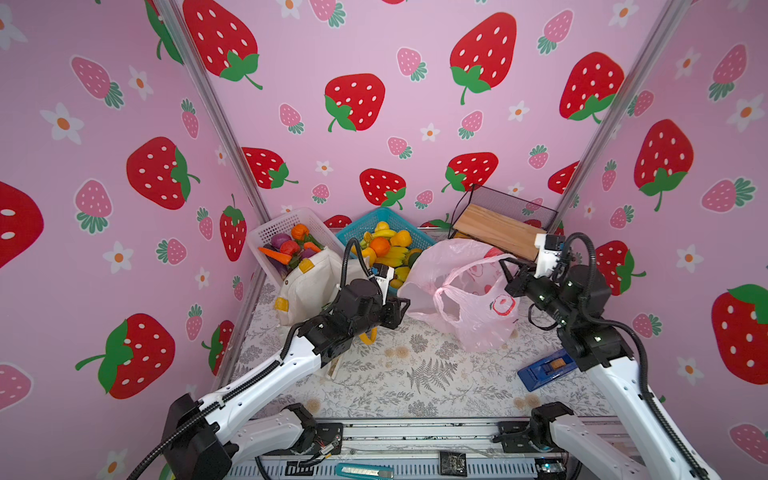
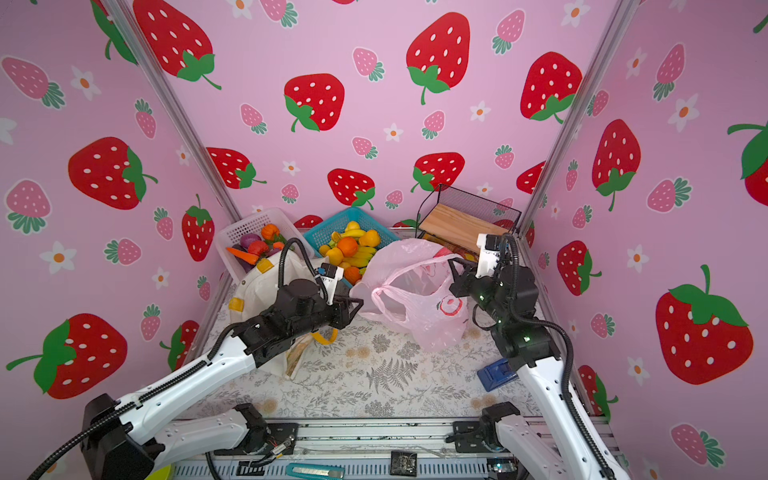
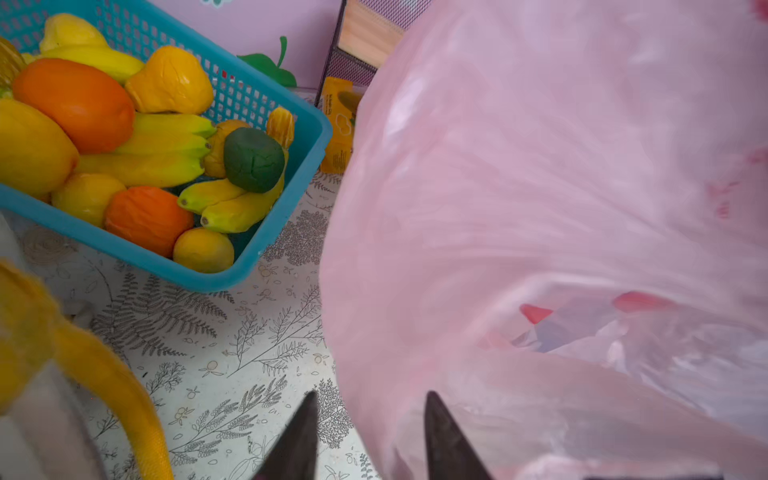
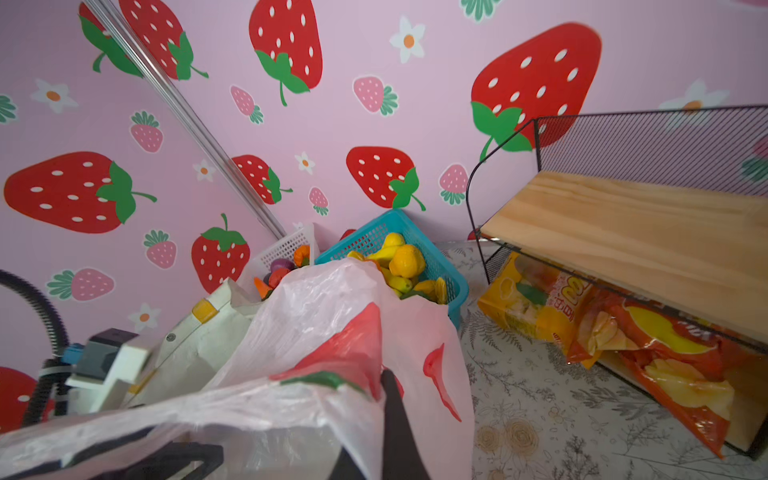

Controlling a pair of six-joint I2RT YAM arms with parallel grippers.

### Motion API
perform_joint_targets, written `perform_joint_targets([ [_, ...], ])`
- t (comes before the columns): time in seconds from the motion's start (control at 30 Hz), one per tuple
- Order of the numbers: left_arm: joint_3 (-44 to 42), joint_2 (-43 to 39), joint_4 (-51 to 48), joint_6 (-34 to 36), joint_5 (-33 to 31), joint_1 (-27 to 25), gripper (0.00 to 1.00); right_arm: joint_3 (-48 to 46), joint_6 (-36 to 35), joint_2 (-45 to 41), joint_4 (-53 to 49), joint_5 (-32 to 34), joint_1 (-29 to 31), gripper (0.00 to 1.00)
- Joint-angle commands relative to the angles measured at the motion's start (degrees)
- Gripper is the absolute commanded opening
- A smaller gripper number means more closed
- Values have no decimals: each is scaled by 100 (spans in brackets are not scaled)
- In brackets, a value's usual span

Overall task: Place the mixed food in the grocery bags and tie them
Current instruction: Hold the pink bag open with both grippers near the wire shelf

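Note:
The thin pink plastic bag stands open at mid-table. My right gripper is shut on its rim at the right and holds it up. My left gripper is at the bag's left side, jaws apart, with the film's edge lying between the fingertips. The white canvas tote slumps behind my left arm. An orange, a yellow pear and a dark green round fruit lie in the blue basket. Snack packets lie under the shelf.
A white basket of carrots and other vegetables stands at the back left. A black mesh shelf with a wooden board fills the back right. A blue tape dispenser lies beside my right arm. Banana bunches share the blue basket.

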Motion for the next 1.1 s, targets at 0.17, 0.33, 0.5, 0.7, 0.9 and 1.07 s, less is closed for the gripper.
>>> perform_joint_targets([
  [0.17,171,-176,252,2266,-612,-711,66,-671,959,274,1244,-1897,-10,0],
  [0.33,386,96,289,2722,-1047,-1003,70,-824,1051,364,1364,-2247,-12,0],
  [0.5,626,335,305,2663,-895,-1003,61,-649,457,539,966,-2536,-11,0],
  [0.7,1306,711,-402,1517,56,-880,0,55,-802,962,-402,-951,67,12],
  [0.9,1547,921,-129,-927,1150,-600,0,784,-1414,1297,-1476,2547,1066,49],
  [1.07,1592,961,203,-1579,1234,-568,0,1043,-1862,1207,-1991,3750,1963,65],
])
